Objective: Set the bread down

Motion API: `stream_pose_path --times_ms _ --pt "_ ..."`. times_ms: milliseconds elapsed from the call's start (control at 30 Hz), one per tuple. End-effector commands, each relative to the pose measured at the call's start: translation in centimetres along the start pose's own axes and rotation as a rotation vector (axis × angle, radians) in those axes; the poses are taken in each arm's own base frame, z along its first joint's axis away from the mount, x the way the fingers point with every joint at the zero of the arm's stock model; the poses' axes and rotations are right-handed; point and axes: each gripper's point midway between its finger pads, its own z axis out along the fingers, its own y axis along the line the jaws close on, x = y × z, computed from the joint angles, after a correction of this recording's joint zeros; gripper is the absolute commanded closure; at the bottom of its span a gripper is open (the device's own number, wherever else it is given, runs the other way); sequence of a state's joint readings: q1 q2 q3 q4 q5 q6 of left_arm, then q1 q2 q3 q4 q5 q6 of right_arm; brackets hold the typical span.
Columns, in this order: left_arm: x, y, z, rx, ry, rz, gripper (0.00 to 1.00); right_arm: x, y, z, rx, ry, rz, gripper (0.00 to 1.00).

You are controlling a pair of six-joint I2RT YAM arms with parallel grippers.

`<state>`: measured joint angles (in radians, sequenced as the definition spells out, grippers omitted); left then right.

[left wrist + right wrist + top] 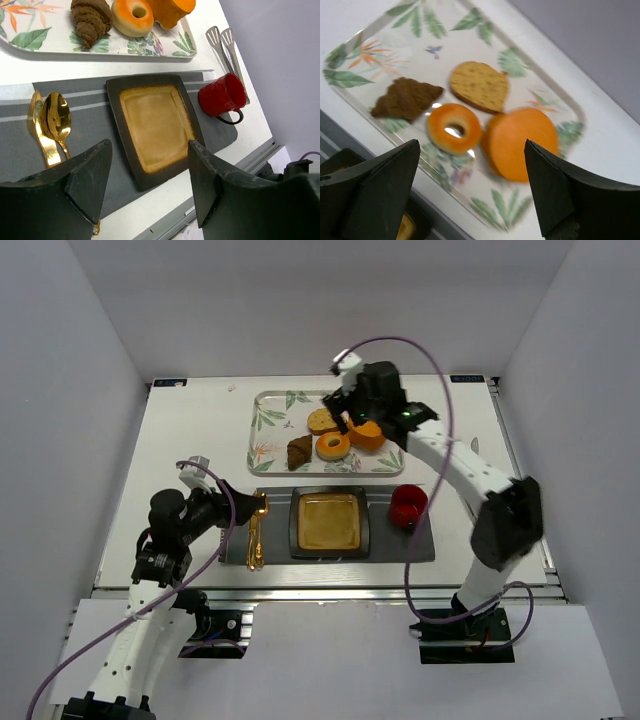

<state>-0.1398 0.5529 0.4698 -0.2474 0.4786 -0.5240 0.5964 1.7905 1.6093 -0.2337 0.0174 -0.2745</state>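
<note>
The bread [480, 86], a flat tan speckled slice with a brown crust, lies on the leaf-printed tray [365, 45], seen from above as bread [321, 421] on tray [265, 430]. My right gripper [471, 145] hovers open over the tray with nothing between its fingers. The bread lies a little beyond its tips. From above, the right gripper [347, 423] is over the tray's middle. My left gripper [149, 142] is open and empty over the gold spoon and fork, beside the dark square plate [114, 100]. From above, the left gripper [232, 508] sits left of that plate [296, 522].
On the tray also lie a dark croissant [405, 99], a glazed donut [454, 127] and a round orange piece [522, 142]. A grey placemat [90, 100] carries the plate, a gold spoon [56, 117] with a fork, and a red mug [222, 94]. Metal tongs [225, 42] lie beyond the mug.
</note>
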Motion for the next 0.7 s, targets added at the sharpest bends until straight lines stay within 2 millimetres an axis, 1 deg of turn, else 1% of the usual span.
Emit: stream_pose_path --times_ms 0,33,67,100,133,167,200,233,267,300,333,400,433,500,533,633,667 --pt "-0.3 -0.4 0.3 0.030 -0.013 0.016 0.29 1.5 -3.2 -4.8 0.087 0.008 0.079 0.11" --pt "-0.1 -0.4 0.3 0.033 -0.006 0.014 0.29 3.0 -5.6 -5.9 0.124 0.025 0.083 0.11" --pt "-0.2 -0.4 0.4 0.035 -0.008 0.015 0.29 5.2 -7.8 -7.9 0.133 0.052 0.088 0.11" --pt "-0.3 -0.5 0.4 0.039 -0.012 0.018 0.29 5.7 -6.4 -8.4 0.069 0.061 0.094 0.11" --pt "-0.2 -0.3 0.5 0.037 -0.010 0.015 0.29 8.2 -9.7 -10.1 0.081 0.094 0.098 0.11" --pt "-0.2 -0.4 0.6 0.046 -0.013 0.016 0.29 9.7 -10.4 -11.3 0.050 0.110 0.121 0.11" --pt "0.0 -0.3 0.7 0.047 -0.007 0.012 0.29 12.9 -12.4 -13.3 0.059 0.143 0.216 0.16" --pt "-0.1 -0.4 0.8 0.051 -0.012 0.013 0.29 14.9 -13.2 -14.1 0.077 0.178 0.261 0.16" --pt "0.0 -0.5 0.9 0.061 -0.008 0.012 0.29 17.2 -14.2 -15.0 0.101 0.224 0.299 0.23" --pt "0.0 -0.4 1.0 0.061 -0.008 0.009 0.29 19.3 -14.7 -15.8 0.125 0.273 0.338 0.27" --pt "0.1 -0.5 1.1 0.069 -0.006 0.008 0.29 23.0 -15.1 -17.2 0.153 0.341 0.410 0.34" --pt "0.1 -0.4 1.3 0.076 -0.002 0.006 0.29 26.5 -15.5 -18.8 0.204 0.415 0.424 0.34" --pt "0.2 -0.4 1.4 0.078 0.002 0.006 0.29 28.8 -14.8 -18.9 0.221 0.449 0.429 0.30" --pt "0.1 -0.4 1.7 0.084 0.004 0.010 0.29 30.6 -14.8 -19.8 0.278 0.497 0.398 0.24" --pt "0.1 -0.5 1.8 0.087 0.009 0.010 0.29 32.0 -13.8 -19.8 0.271 0.527 0.404 0.17" --pt "-0.1 -0.5 2.1 0.092 0.009 0.012 0.29 33.2 -13.0 -19.8 0.255 0.551 0.402 0.11" --pt "-0.3 -0.6 2.1 0.095 0.005 0.013 0.29 33.8 -12.7 -19.6 0.245 0.560 0.408 0.11"
